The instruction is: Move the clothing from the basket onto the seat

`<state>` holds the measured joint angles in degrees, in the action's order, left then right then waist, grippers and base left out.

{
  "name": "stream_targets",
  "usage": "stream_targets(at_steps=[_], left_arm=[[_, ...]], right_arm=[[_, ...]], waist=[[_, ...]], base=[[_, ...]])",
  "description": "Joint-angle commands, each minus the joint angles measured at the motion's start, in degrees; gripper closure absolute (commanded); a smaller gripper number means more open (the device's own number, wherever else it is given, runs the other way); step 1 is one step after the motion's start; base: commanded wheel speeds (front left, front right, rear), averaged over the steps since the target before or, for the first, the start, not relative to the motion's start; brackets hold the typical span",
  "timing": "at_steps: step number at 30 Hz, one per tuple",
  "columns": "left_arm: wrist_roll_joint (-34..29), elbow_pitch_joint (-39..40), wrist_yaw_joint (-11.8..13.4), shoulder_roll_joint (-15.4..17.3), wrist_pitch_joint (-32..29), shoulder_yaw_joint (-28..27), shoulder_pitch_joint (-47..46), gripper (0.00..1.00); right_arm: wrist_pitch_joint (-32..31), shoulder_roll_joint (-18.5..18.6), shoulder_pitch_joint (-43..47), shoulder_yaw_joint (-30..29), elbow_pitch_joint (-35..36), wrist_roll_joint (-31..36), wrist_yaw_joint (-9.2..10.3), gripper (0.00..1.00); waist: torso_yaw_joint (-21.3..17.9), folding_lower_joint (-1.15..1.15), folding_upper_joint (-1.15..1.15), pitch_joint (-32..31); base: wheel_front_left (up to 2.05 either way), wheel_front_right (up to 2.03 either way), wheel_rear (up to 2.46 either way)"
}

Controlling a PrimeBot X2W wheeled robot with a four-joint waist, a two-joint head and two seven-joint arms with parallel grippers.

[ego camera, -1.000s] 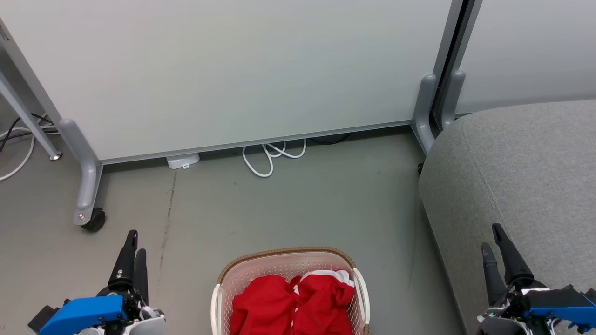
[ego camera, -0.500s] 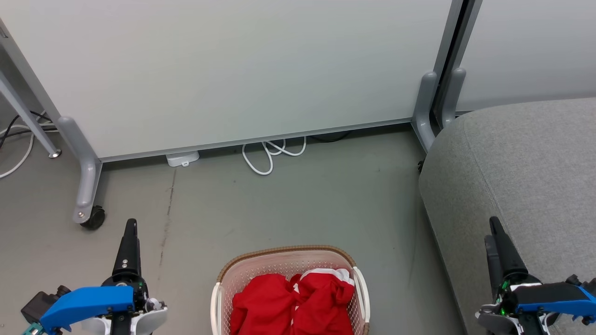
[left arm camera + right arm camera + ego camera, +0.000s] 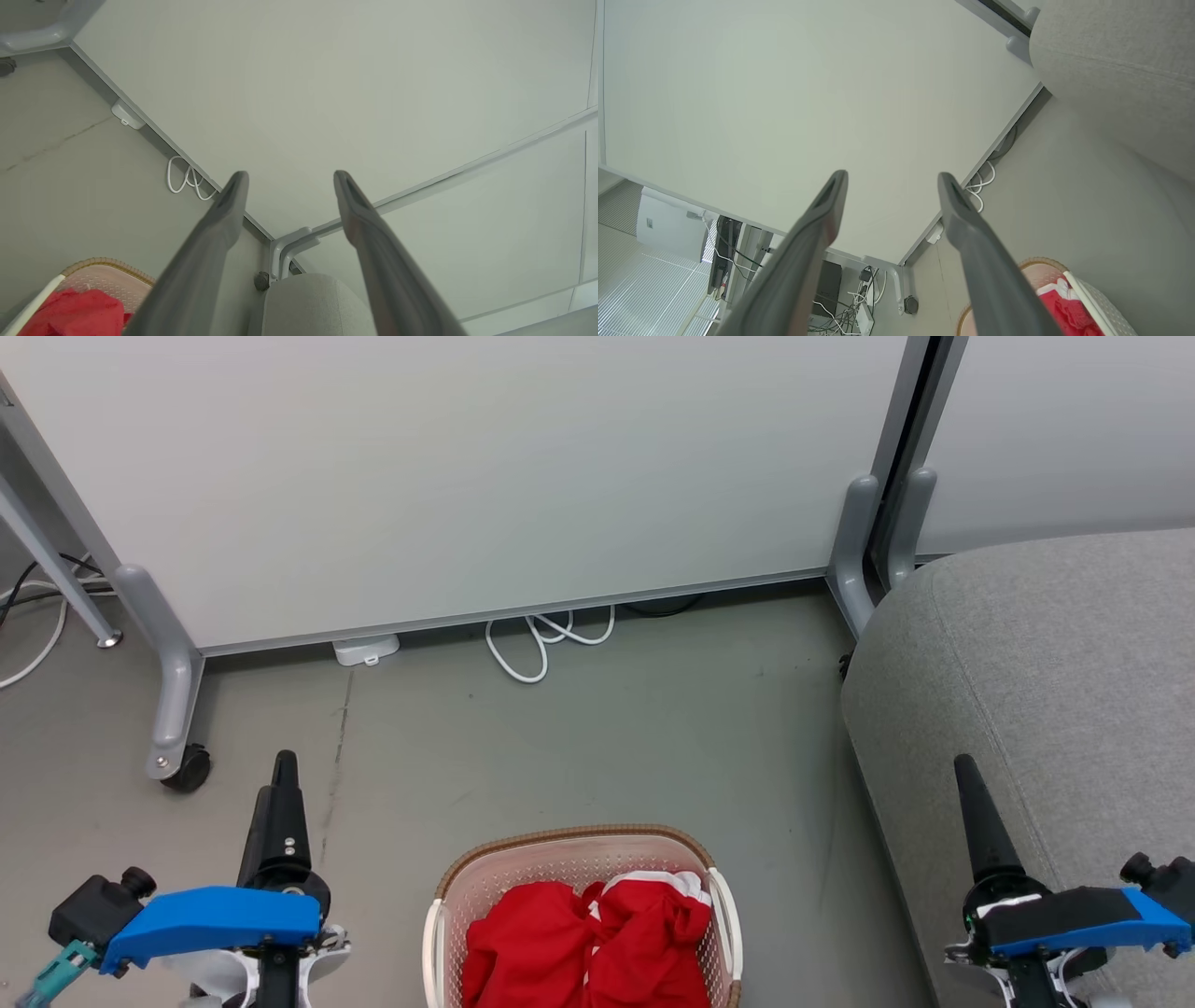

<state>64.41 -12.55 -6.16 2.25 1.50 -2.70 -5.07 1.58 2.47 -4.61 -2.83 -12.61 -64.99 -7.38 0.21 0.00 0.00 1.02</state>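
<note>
Grey floor (image 3: 607,737) before white partition panels (image 3: 467,476), with basket (image 3: 560,837) at lower centre holding the red, white-trimmed clothing (image 3: 588,943), and grey seat (image 3: 1046,663) near on the right. Left gripper (image 3: 283,763) and right gripper (image 3: 962,767) both spread wide and empty, flanking the basket, clear of the heap; advisable to swing one inward, descend straight inside the rim and pinch a raised fold. Count: one basket, one seat, two grippers, apparently two garments.
</note>
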Motion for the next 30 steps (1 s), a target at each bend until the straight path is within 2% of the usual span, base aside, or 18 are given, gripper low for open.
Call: stream_targets(at_steps=[1, 18, 30], left_arm=[[-3.35, 1.31, 0.49, 0.50, 0.71, 0.74, -1.82, 0.00], [-23.18, 1.52, 3.32, 0.65, 4.04, 5.57, -1.85, 0.00], [-32.06, 1.36, 4.33, 1.24, 6.03, 8.41, -2.00, 0.00]], right_arm=[[0.63, 0.36, -1.94, 0.44, 1.12, 2.92, -0.07, 0.00], [3.93, 0.42, -1.78, 2.83, 1.79, 20.58, -0.09, 0.00], [5.98, 0.46, -2.09, 3.96, 0.53, 30.06, -0.11, 0.00]], waist=[[0.03, 0.00, 0.00, 0.03], [0.30, 0.00, 0.00, 0.27], [0.46, 0.00, 0.00, 0.52]], base=[[0.00, 0.00, 0.00], [0.00, 0.00, 0.00], [0.00, 0.00, 0.00]])
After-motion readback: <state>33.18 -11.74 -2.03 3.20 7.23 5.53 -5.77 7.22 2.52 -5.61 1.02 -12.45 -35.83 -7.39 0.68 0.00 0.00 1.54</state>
